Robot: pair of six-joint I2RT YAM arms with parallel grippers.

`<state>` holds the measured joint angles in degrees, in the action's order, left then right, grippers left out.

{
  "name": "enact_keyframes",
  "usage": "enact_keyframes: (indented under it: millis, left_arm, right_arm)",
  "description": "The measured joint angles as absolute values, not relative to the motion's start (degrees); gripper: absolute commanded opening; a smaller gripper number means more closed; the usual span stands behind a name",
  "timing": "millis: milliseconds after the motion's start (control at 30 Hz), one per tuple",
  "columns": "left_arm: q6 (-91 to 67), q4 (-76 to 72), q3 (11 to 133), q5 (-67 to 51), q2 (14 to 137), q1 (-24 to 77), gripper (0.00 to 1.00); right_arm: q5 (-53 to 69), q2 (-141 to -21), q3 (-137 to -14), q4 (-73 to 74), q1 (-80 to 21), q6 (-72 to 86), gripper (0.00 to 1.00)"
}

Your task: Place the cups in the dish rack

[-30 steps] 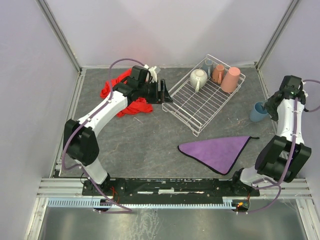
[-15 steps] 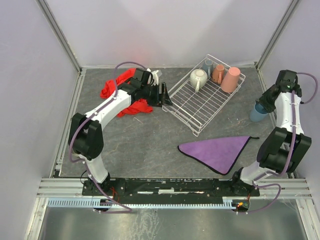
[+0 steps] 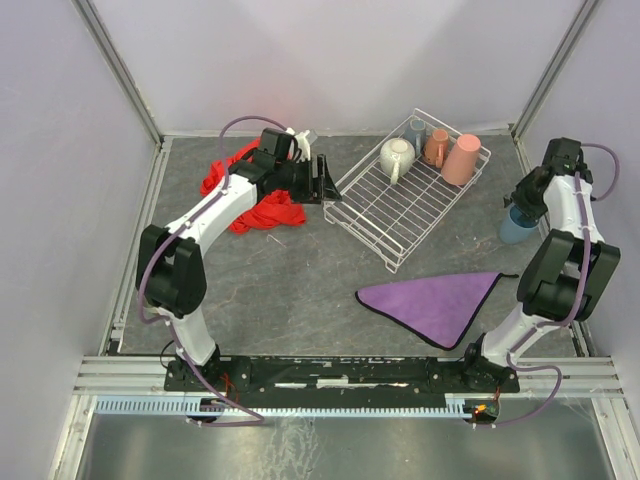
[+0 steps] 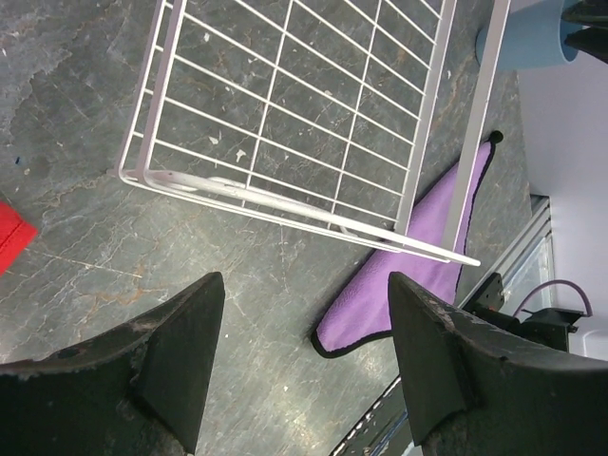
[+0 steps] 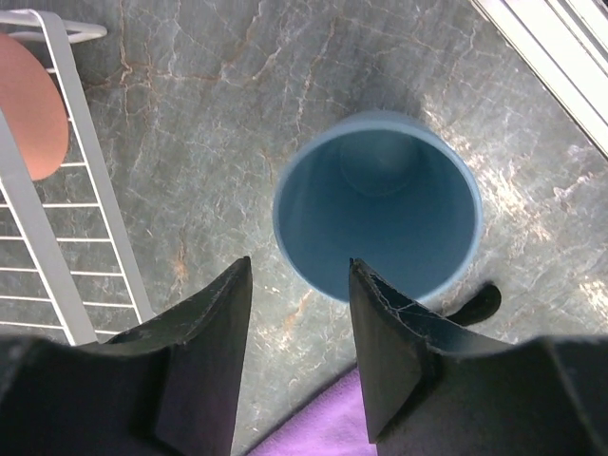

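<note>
Light-blue and mouth-up, the light-blue cup (image 5: 380, 204) stands on the surface off the right side of the dish rack (image 3: 395, 212), apart from its wire edge. The right fingers (image 5: 204, 361) hang over the cup, spread and pinching nothing. From the wrist view, one finger sits outside the cup's near wall and the other over its mouth, so the step in hand looks like a rim grasp. To do it well, the arm should come straight down until the wall lies deep between the fingers. It should then close firmly without tipping the cup toward the side wall, lift clear of the rack's raised rim, and set the cup on the bare wires at the near end. The far end already holds the cream mug (image 3: 396, 157), the salmon-pink tumbler (image 3: 462, 158), a small orange mug (image 3: 436, 146) and a grey-blue mug (image 3: 415, 132). How far the fingers are above the rim cannot be told. The left fingers (image 4: 161, 351) are spread and empty too, poised just beside the rack's left corner. The surface is dark grey with stone-like veining. A red cloth (image 3: 270, 213) lies bunched under the left arm and a purple cloth (image 3: 435, 300) lies flat in front of the rack. Pale lilac walls with metal corner posts close the space in, and a metal rail runs along the near edge.
</note>
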<state>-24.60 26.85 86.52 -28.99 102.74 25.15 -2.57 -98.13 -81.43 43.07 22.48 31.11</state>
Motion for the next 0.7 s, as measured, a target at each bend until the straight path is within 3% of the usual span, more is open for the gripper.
enact_keyframes:
  millis: [367, 567, 700]
  left_arm:
    - [-24.62, 26.72, 88.55, -28.80, 103.94, 24.93, 0.76]
    - [-24.64, 26.70, 88.55, -28.64, 104.14, 24.86, 0.76]
    - [-24.69, 26.72, 88.55, -28.64, 104.14, 24.84, 0.76]
  right_arm:
    - [-2.63, -104.71, -84.20, 40.75, 21.76, 30.44, 0.50]
    - [-3.51, -105.82, -84.18, 40.73, 21.74, 29.28, 0.32]
    - [-4.14, -105.82, -83.07, 39.66, 21.74, 28.49, 0.11]
